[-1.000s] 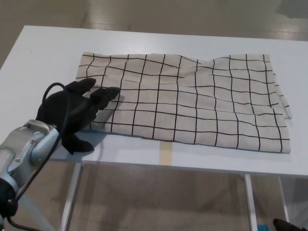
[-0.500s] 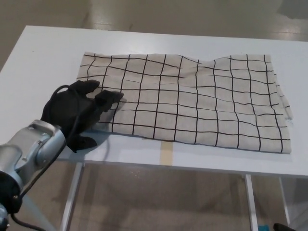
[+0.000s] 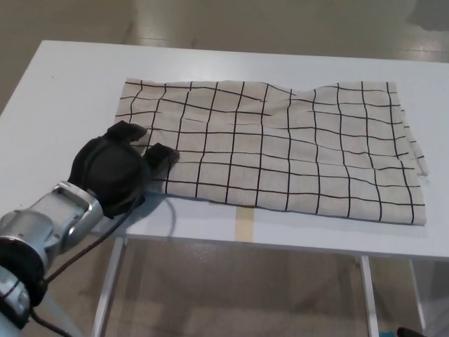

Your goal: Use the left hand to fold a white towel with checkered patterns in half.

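The white towel with black checks [image 3: 280, 147] lies spread flat on the white table [image 3: 70, 84], its long side running left to right, with light wrinkles near the far edge. My black left hand [image 3: 116, 168] hovers over the towel's near-left corner and hides it. Its silver forearm [image 3: 49, 225] comes in from the lower left. The hand does not grip the cloth. Only a black tip of my right hand shows at the bottom right edge.
A strip of tan tape [image 3: 242, 225] marks the table's front edge just below the towel. The table's metal legs [image 3: 109, 281] and the grey floor [image 3: 245, 288] show beneath. Bare tabletop surrounds the towel on the left and far sides.
My left hand has come down a little over the towel's near-left corner and rolled over it, so the thumb seen earlier below the hand is now hidden. The view has shifted slightly.
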